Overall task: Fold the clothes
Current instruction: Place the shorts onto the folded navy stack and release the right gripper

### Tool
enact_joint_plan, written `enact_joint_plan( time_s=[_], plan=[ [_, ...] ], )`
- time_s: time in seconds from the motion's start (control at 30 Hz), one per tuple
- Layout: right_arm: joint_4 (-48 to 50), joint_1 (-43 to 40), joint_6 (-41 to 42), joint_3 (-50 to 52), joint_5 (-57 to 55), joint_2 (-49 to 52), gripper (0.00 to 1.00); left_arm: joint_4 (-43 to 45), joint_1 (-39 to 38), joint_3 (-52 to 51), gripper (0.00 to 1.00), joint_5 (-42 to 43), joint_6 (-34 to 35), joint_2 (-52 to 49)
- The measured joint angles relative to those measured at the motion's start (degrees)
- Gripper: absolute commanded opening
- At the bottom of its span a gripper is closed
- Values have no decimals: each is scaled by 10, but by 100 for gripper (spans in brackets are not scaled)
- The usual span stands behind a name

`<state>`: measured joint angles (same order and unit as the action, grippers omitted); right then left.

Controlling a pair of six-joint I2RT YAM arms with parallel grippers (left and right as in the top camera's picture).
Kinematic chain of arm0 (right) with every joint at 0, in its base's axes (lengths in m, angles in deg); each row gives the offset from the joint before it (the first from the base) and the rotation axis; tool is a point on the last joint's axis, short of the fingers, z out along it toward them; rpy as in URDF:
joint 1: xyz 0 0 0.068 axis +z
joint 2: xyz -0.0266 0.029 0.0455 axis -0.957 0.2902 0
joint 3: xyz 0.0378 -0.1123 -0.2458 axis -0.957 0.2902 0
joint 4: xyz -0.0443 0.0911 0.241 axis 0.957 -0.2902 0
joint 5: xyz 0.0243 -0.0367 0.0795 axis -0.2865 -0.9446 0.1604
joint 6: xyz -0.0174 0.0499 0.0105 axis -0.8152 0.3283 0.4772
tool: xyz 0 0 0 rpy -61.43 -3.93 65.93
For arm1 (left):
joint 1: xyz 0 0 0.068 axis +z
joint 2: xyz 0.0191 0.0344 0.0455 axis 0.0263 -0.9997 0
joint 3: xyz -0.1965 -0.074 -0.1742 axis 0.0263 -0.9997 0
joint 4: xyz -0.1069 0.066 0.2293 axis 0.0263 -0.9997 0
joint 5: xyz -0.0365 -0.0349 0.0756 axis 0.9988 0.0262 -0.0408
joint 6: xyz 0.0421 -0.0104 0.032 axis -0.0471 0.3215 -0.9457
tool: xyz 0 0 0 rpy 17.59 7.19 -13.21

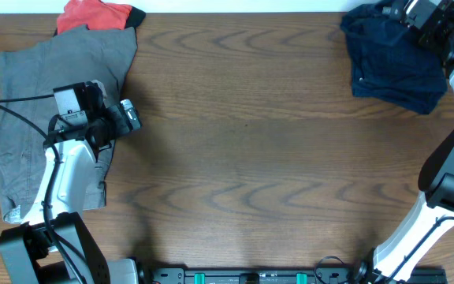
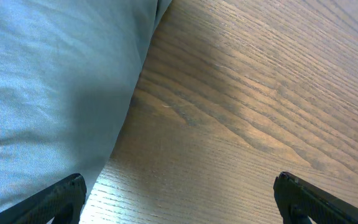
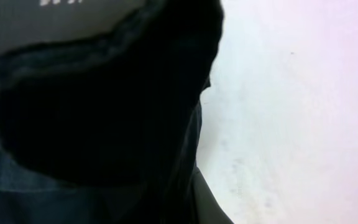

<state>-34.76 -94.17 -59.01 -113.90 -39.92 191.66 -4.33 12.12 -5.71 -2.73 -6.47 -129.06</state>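
Right gripper [image 1: 421, 17], jaws together, apparently pinching navy shorts [image 1: 392, 67], which are bunched at far right corner of table [image 1: 251, 150]. Left gripper [image 1: 130, 115], jaws wide apart and empty, hangs at edge of grey shorts [image 1: 30, 118], flat at left, poss. folded. Red garment [image 1: 93, 14] beyond. Navy pair unfolded; est. much work left.

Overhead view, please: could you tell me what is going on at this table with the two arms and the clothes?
Two robot arms are at work on a clothes-folding job. The right end effector is shut on the crumpled navy shorts at the table's far right corner. The left end effector is open and empty, poised over the inner edge of the grey shorts, which lie spread out on the left. A red-orange garment sits bunched at their far end. Nothing looks folded yet.
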Motion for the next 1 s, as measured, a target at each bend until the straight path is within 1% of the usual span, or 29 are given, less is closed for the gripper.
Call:
enact_joint_plan(
  time_s=[0.03, 0.07, 0.1, 0.13, 0.17, 0.33, 0.47, 0.6, 0.73, 0.8, 0.93, 1.0],
  plan=[
    [-20, -2, 1, -1, 0, 0, 3, 0, 0, 0, 98, 0, 0, 0],
    [-42, -5, 1, -2, 0, 0, 12, 0, 0, 0, 98, 0, 0, 0],
    [-73, -8, 4, -4, -2, 0, 33, 0, 0, 0, 98, 0, 0, 0],
    [-99, -10, 5, -4, -3, 0, 63, 0, 0, 0, 98, 0, 0, 0],
    [-134, -12, 5, -5, -7, 0, 99, 0, 0, 0, 98, 0, 0, 0],
    [-295, -12, 7, -6, -15, 0, 99, 0, 0, 0, 98, 0, 0, 0],
    [-374, -13, 31, -6, -1, 0, 99, 0, 0, 0, 98, 0, 0, 0],
    [-435, -12, 82, -6, 47, -6, 99, -1, 0, 0, 98, 0, 0, 0],
    [-438, -12, 134, -6, 94, -26, 99, -2, 0, 0, 98, 0, 0, 0],
    [-424, -12, 154, -6, 112, -37, 99, -2, 0, 0, 98, 0, 0, 0],
    [-341, -12, 216, -7, 121, -44, 99, -2, 0, 0, 98, 0, 0, 0],
    [-289, -12, 256, -7, 105, -44, 99, -2, 0, 0, 98, 0, 0, 0]
  ],
)
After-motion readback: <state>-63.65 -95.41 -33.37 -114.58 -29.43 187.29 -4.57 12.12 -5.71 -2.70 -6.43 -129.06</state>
